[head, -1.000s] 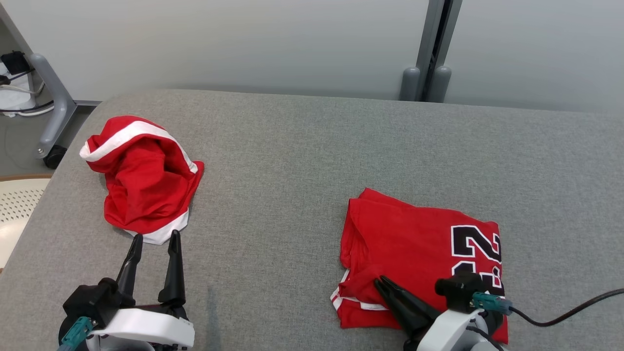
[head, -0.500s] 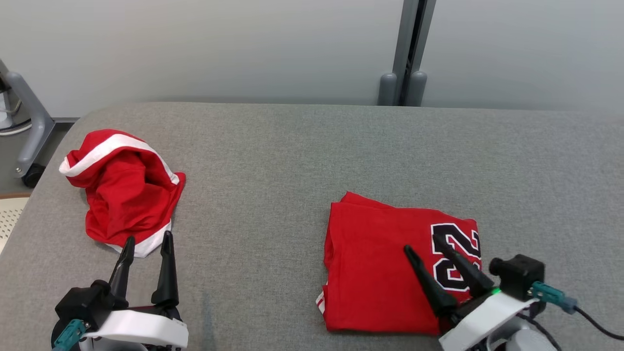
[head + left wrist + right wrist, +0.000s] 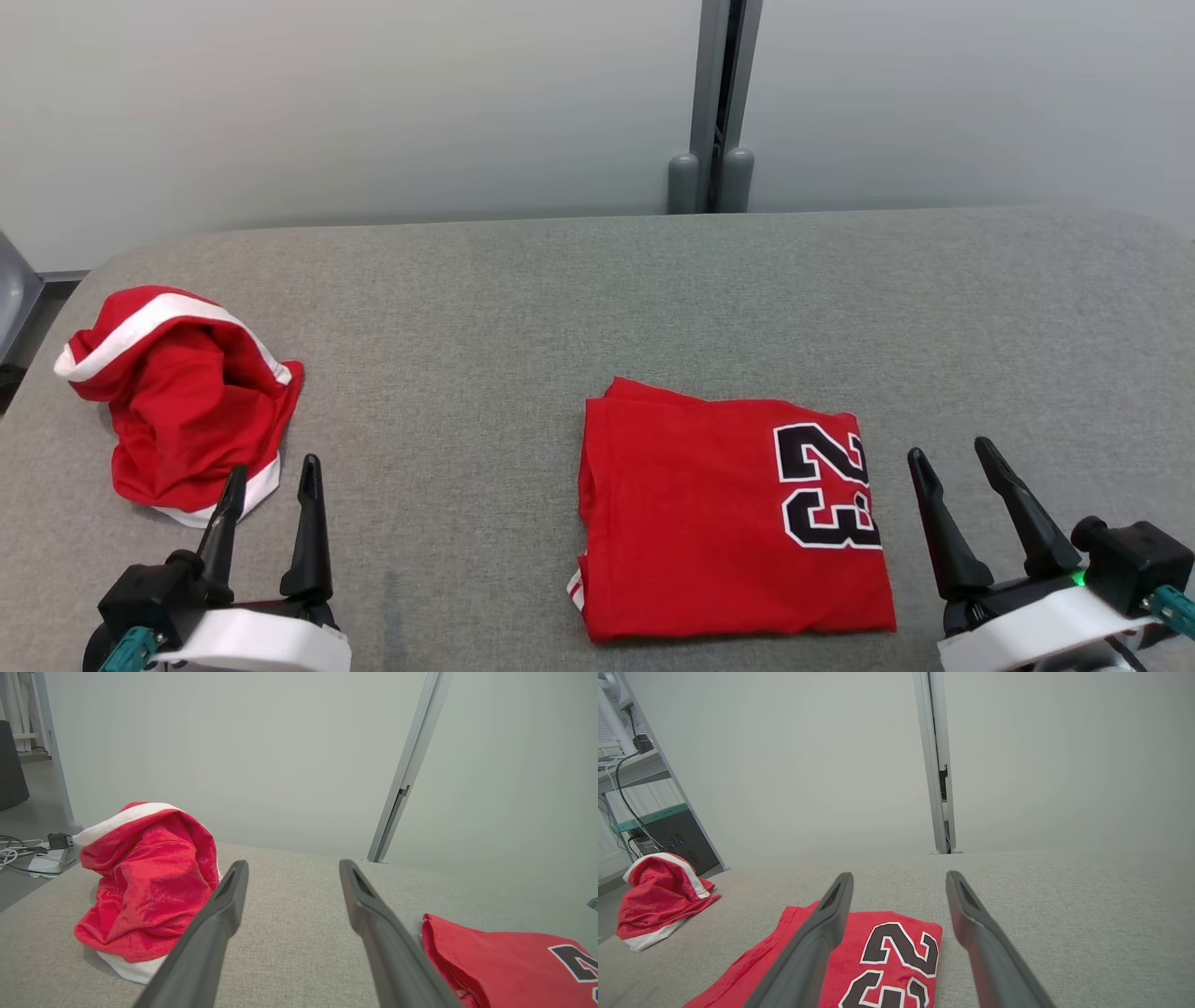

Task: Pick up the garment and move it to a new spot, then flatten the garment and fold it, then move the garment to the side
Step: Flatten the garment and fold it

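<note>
Grey table [image 3: 467, 308] carries the folded shirt [image 3: 691, 523]; left gripper [image 3: 274, 465] and right gripper [image 3: 948, 448] wide open, empty; one-sided pull may unfold it.

The one marking that can be read is the number 23 [image 3: 826, 485]. It is printed in black block digits with a white outline on the folded red garment [image 3: 709, 541]. In the head view it sits right of the frame's centre, by the garment's right edge, turned sideways with the 2 above the 3. In the right wrist view the 2 shows whole at lower centre, and the bottom edge cuts the second digit. In the left wrist view only a fragment of a black digit shows at the lower right edge, too little to read.
</note>
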Controlling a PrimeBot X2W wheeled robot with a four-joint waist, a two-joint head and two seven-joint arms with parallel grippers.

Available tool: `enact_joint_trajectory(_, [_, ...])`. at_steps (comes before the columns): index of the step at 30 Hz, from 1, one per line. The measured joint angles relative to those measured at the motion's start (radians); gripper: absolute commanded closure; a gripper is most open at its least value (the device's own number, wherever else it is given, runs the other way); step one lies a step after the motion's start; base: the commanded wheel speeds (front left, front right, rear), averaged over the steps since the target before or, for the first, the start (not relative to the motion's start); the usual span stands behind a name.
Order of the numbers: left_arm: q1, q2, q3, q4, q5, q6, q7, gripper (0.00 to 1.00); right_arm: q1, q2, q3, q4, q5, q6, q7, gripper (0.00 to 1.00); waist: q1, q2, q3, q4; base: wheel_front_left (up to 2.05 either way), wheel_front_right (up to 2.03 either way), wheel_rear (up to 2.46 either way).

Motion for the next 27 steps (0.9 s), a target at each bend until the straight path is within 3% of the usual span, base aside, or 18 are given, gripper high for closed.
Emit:
enact_joint_trajectory(13, [0.055, 0.000, 0.015, -0.025, 0.071, -0.004, 0.000, 0.00, 0.101, 0.046, -0.105, -0.052, -0.090, 0.000, 0.000, 0.00, 0.0000, 0.0000, -0.026, -0.049, 0.00, 0.00, 0.00])
enact_joint_trajectory(27, [0.130, 0.002, 0.024, -0.078, 0.116, -0.015, 0.000, 0.00, 0.131, 0.061, -0.134, -0.036, -0.102, 0.000, 0.000, 0.00, 0.0000, 0.0000, -0.048, -0.035, 0.00, 0.00, 0.00])
